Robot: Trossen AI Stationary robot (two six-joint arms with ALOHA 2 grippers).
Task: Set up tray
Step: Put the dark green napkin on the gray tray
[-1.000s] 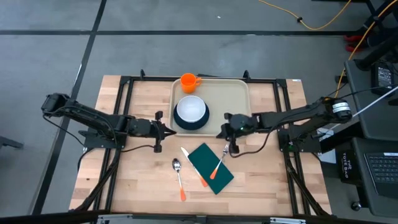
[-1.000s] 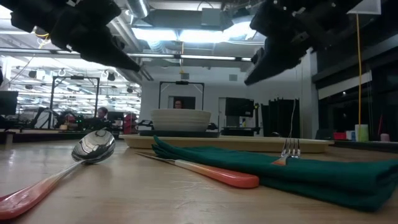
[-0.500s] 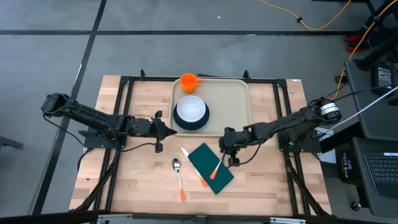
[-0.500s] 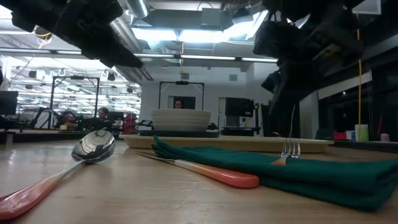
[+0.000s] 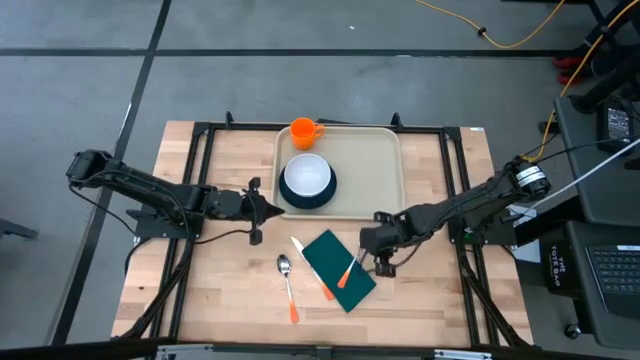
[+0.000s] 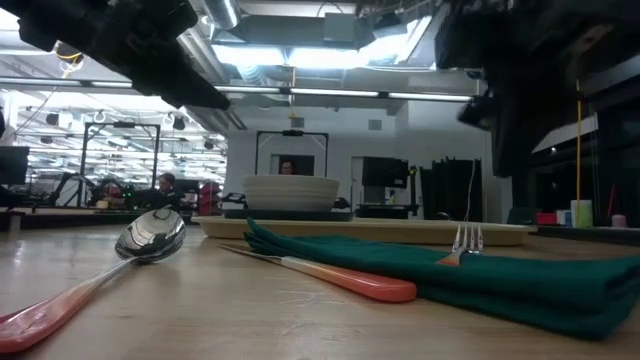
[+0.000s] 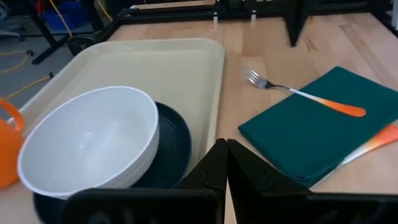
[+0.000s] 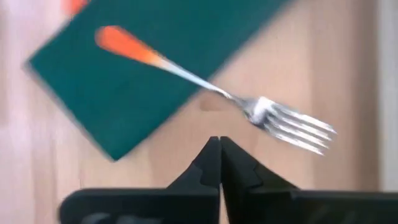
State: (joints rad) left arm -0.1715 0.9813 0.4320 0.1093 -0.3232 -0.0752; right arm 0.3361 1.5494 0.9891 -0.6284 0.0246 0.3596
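The beige tray [image 5: 372, 165] lies at the table's far middle. It carries an orange cup [image 5: 303, 131] and a white bowl [image 5: 307, 176] standing on a dark plate [image 7: 171, 149]. Nearer, the green napkin [image 5: 335, 268] lies flat on the wood. The orange-handled fork [image 8: 186, 71] rests with its handle on the napkin and its tines [image 8: 292, 127] on the table. My right gripper [image 8: 219, 146] is shut and hovers over the wood just beside the tines. My left gripper [image 7: 224, 152] is shut, just off the tray's near left corner.
A knife [image 5: 312, 268] lies along the napkin's left edge and a spoon [image 5: 288, 285] on the wood left of it, both with orange handles. Black frame rails [image 5: 200, 170] run along the table's sides. The tray's right half is empty, and bare wood shows near the table's near edge.
My right gripper has moved from above the tray's near rim toward the table's near edge, ending over the fork's tines beside the napkin. Its fingers have stayed shut. The tray, dishes and cutlery have not moved.
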